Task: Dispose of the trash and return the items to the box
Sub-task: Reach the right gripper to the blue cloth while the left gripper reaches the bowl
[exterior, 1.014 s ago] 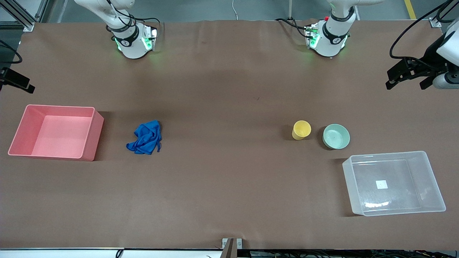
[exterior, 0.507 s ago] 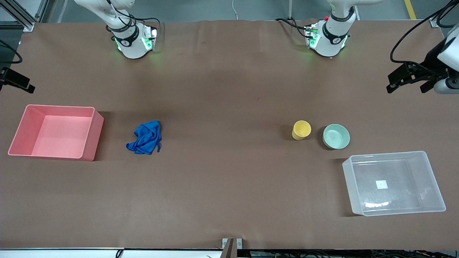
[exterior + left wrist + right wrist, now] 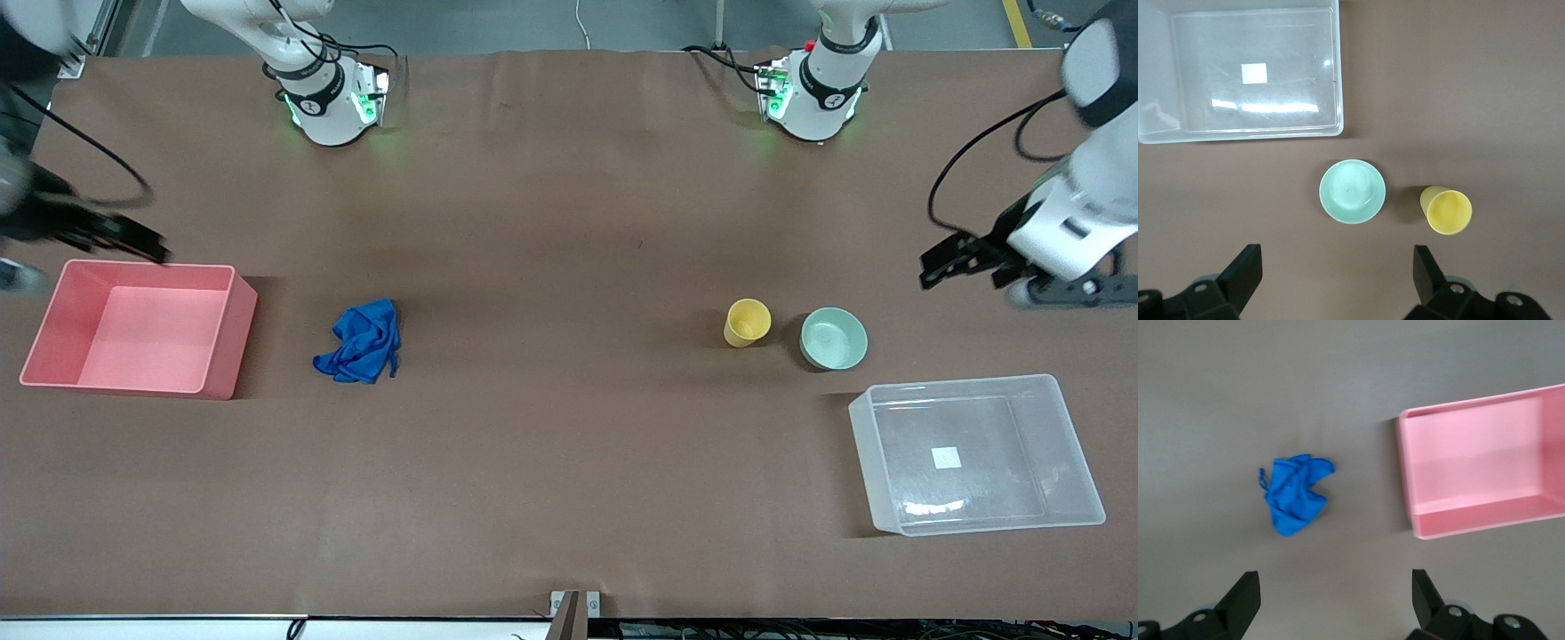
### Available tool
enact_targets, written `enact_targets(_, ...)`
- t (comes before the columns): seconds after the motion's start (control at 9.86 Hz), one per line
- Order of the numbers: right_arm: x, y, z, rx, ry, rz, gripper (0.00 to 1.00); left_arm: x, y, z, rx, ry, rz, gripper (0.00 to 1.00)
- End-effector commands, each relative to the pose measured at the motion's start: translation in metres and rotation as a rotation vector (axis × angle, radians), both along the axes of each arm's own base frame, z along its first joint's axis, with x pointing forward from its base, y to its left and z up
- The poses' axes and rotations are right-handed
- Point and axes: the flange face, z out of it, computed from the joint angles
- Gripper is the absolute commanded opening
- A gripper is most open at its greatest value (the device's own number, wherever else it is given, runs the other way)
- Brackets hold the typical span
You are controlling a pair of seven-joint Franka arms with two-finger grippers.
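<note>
The blue rag (image 3: 358, 342) lies crumpled on the table beside the pink bin; it also shows in the right wrist view (image 3: 1295, 495). The yellow cup (image 3: 747, 322) and mint bowl (image 3: 833, 338) stand upright side by side, farther from the front camera than the clear box (image 3: 996, 440). The box holds nothing but its white label. My left gripper (image 3: 965, 269) is open in the air near the left arm's end of the table, apart from the bowl (image 3: 1352, 191), cup (image 3: 1446, 211) and box (image 3: 1288, 87). My right gripper (image 3: 124, 247) is open over the pink bin's edge.
The pink bin (image 3: 227, 333) stands at the right arm's end of the table, holding nothing; it also shows in the right wrist view (image 3: 1406, 473). Brown table surface lies between the rag and the cup.
Both arms have swung in from the table's ends. The left gripper has come lower toward the bowl's side. The right gripper has moved to the pink bin's edge. The objects have not moved.
</note>
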Motion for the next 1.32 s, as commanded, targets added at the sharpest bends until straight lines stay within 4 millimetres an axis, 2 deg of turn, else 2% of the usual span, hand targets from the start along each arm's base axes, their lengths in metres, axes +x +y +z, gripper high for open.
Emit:
enact_targets(0.0, 0.006, 0.062, -0.096, -0.041, 0.035, -0.012, 1.0, 0.001, 0.002, -0.089, 0.0, 0.043, -0.012, 1.0)
enact_targets(0.1, 0.009, 0.075, -0.144, -0.079, 0.041, -0.002, 1.0, 0.005, 0.003, -0.119, -0.004, 0.061, -0.01, 0.99)
enact_targets(0.2, 0.006, 0.081, -0.19, -0.092, 0.028, 0.024, 1.0, 0.007, 0.004, -0.147, -0.007, 0.066, -0.007, 0.99)
enact_targets(0.3, -0.004, 0.082, -0.224, -0.081, 0.005, 0.038, 1.0, 0.006, 0.007, -0.171, -0.009, 0.064, 0.001, 0.99)
enact_targets(0.51, -0.022, 0.077, -0.276, -0.09, -0.044, 0.091, 1.0, 0.007, 0.015, -0.21, -0.011, 0.061, 0.011, 0.99)
enact_targets(0.61, -0.023, 0.077, -0.297, -0.077, -0.051, 0.094, 1.0, 0.009, 0.016, -0.228, -0.013, 0.067, 0.007, 0.98)
enact_targets(0.81, -0.028, 0.081, -0.328, -0.053, -0.064, 0.106, 1.0, 0.0, 0.016, -0.26, -0.014, 0.06, 0.003, 0.98)
enact_targets(1.01, -0.035, 0.081, -0.343, -0.032, -0.095, 0.11, 1.0, -0.009, 0.017, -0.296, -0.016, 0.046, 0.002, 0.98)
enact_targets(1.12, -0.035, 0.074, -0.355, -0.033, -0.085, 0.107, 1.0, -0.012, 0.019, -0.307, -0.016, 0.058, -0.005, 0.98)
enact_targets(1.22, -0.035, 0.071, -0.357, -0.048, -0.084, 0.126, 0.99, -0.014, 0.032, -0.313, -0.018, 0.069, -0.008, 0.96)
